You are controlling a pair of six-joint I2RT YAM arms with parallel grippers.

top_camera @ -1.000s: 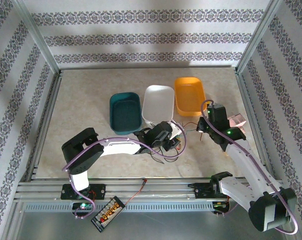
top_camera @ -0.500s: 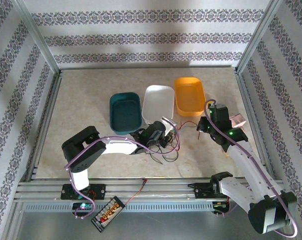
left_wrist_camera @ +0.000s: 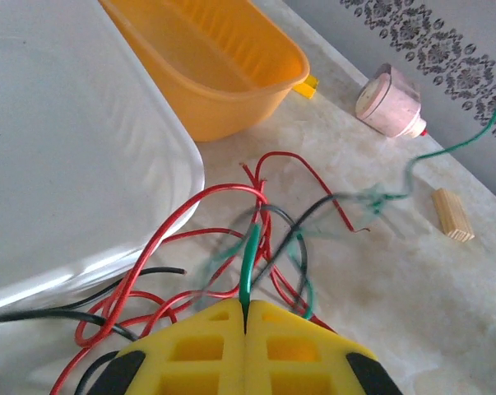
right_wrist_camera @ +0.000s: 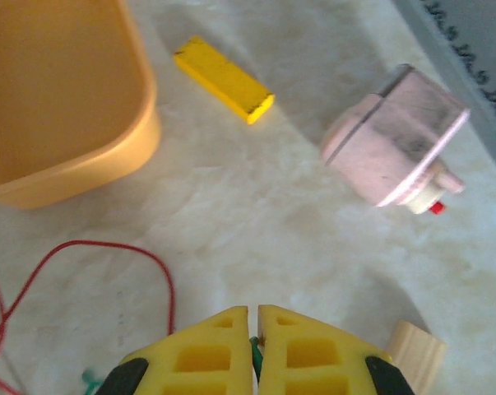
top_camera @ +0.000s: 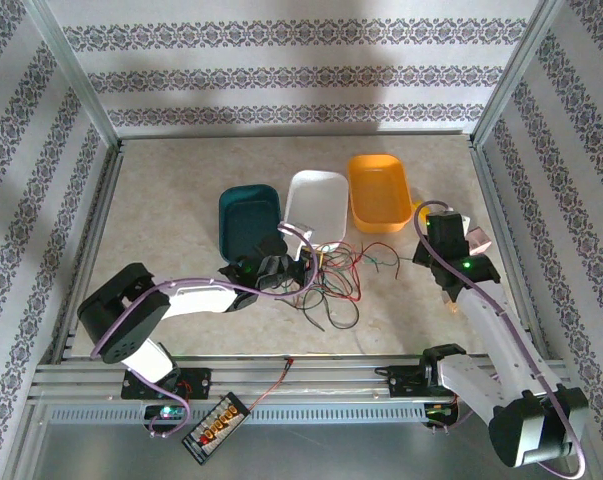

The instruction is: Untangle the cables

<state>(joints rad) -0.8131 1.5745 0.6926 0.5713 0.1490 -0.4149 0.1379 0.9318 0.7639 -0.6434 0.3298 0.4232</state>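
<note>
1. Top external: a tangle of thin red, black and green cables (top_camera: 333, 285) lies on the pale table (top_camera: 181, 200). It sits just in front of a teal tray (top_camera: 249, 215), a white tray (top_camera: 316, 200) and an orange tray (top_camera: 379, 185), set side by side. The left gripper (top_camera: 303, 262) is at the tangle's left edge, by the white tray's near corner, and its wrist hides the teal tray's near corner. The right gripper (top_camera: 428, 250) hangs to the right, near a pink object (top_camera: 475, 238). A circuit board (top_camera: 216, 428) lies by the arm bases.
2. Left wrist: the left gripper (left_wrist_camera: 246, 321) has its yellow fingers pressed together on a green cable (left_wrist_camera: 249, 263), which runs off blurred to the upper right. Red loops (left_wrist_camera: 223, 191) and a black cable (left_wrist_camera: 67, 314) lie against the white tray (left_wrist_camera: 67, 148). The fingers cover the nearest strands. Beyond are the orange tray (left_wrist_camera: 223, 74), a yellow block (left_wrist_camera: 307, 85), the pink object (left_wrist_camera: 389, 103) and a wooden block (left_wrist_camera: 453, 216).
3. Right wrist: the right gripper (right_wrist_camera: 254, 317) is closed, pinching a sliver of the green cable (right_wrist_camera: 254, 355). A red loop (right_wrist_camera: 108, 245) lies to the left, below the orange tray (right_wrist_camera: 50, 99). The yellow block (right_wrist_camera: 224, 80) and pink object (right_wrist_camera: 396, 148) lie ahead. The wooden block (right_wrist_camera: 416, 350) is beside the right finger.
</note>
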